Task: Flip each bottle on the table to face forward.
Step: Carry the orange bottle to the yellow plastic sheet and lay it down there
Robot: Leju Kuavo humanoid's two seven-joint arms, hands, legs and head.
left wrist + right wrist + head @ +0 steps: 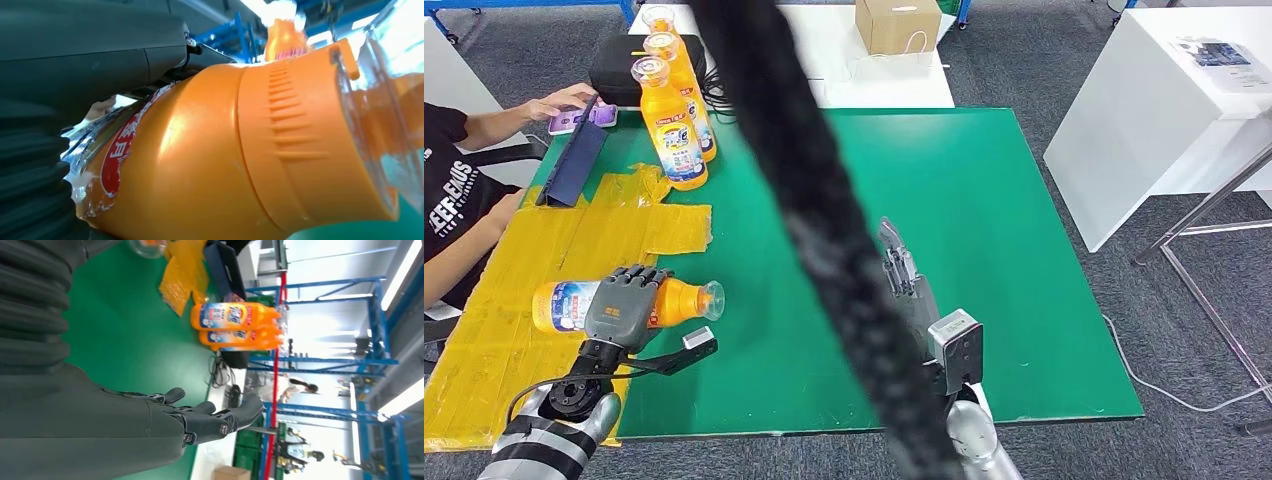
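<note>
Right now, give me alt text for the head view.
The left hand grips an orange bottle sideways above the green table. Upright orange bottles stand behind; the right hand hovers open.

This looks like a robot test lab or workshop hall. There are blue metal racks [330,360] under long ceiling lights [405,400], grey carpet floor [1064,70], white tables [1164,110], and a green work mat [964,250] patched with yellow tape [514,300].

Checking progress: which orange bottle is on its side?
The orange plastic bottle in the left hand, above the yellow tape; the other orange bottles stand upright.
</note>
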